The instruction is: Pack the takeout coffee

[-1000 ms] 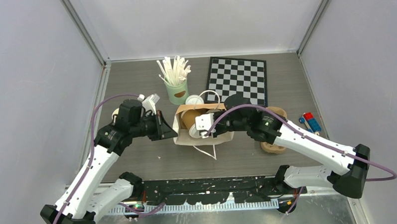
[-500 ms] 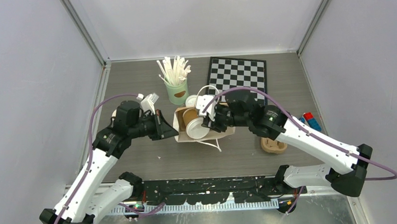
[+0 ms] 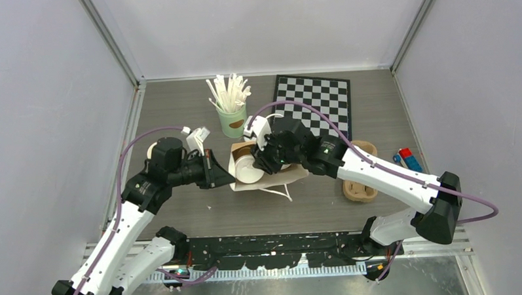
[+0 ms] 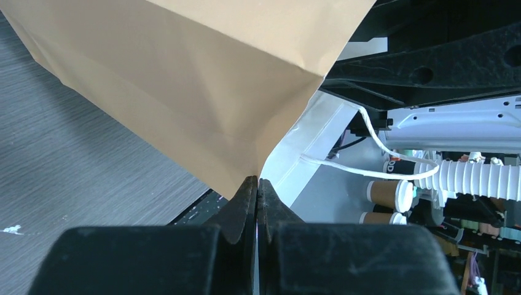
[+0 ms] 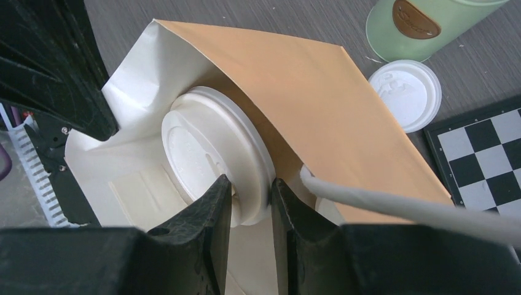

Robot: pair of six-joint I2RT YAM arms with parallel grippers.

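Brown paper bag [image 3: 292, 175] stands upright on the table [image 3: 178, 108], and we see the left gripper [image 4: 257, 184] pinching the bag's edge, jaws closed on the paper. The right gripper [image 5: 252, 190] clamps the rim of the white lid [image 5: 203, 153] on a takeout cup [image 3: 248, 171], which is inside the bag's open mouth. A loose lid [image 5: 405, 92] rests just beside the mint-green can [image 5: 424, 24].

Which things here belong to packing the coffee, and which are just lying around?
Job: lidded cup, loose white lid, paper bag, left gripper pinching the bag, right gripper holding the cup.
Lying about: green can, chessboard, pulp tray, toy.
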